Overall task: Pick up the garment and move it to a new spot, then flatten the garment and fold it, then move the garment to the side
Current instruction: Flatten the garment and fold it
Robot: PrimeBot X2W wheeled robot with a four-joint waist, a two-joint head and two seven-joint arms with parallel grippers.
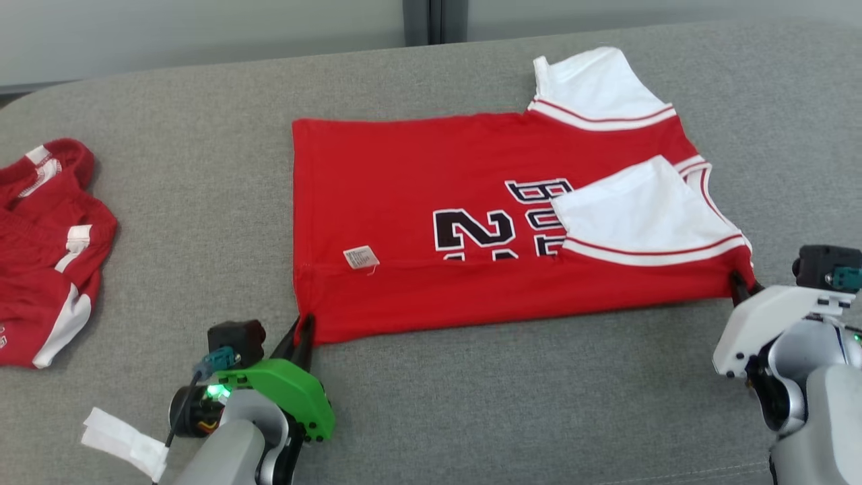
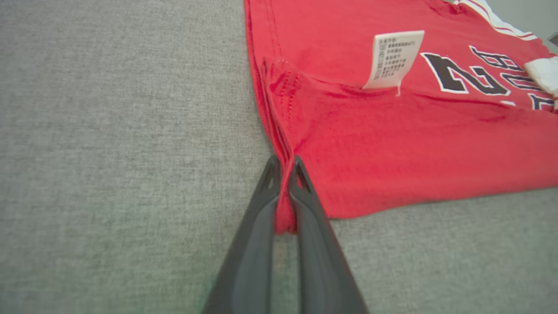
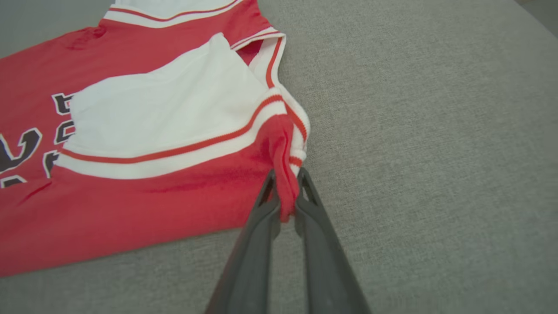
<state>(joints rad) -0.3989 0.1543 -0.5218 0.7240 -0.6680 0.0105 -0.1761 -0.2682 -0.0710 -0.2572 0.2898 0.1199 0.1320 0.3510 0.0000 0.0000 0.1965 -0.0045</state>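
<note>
The garment (image 1: 417,202) is a red jersey with white sleeves and black lettering, lying flat on the grey surface, near side folded over with a white care tag (image 1: 361,257) showing. My left gripper (image 1: 304,323) is shut on the jersey's near left hem corner (image 2: 283,205); the left wrist view shows red cloth pinched between the fingers (image 2: 305,205). My right gripper (image 1: 739,283) is shut on the near right shoulder corner (image 3: 285,192), bunched fabric caught between its fingers (image 3: 311,205). One white sleeve (image 3: 170,109) lies folded onto the chest.
A second red and white garment (image 1: 47,249) lies crumpled at the left edge of the grey fabric surface (image 1: 539,404). A white tag (image 1: 124,441) hangs off my left arm. The surface's far edge meets a pale wall.
</note>
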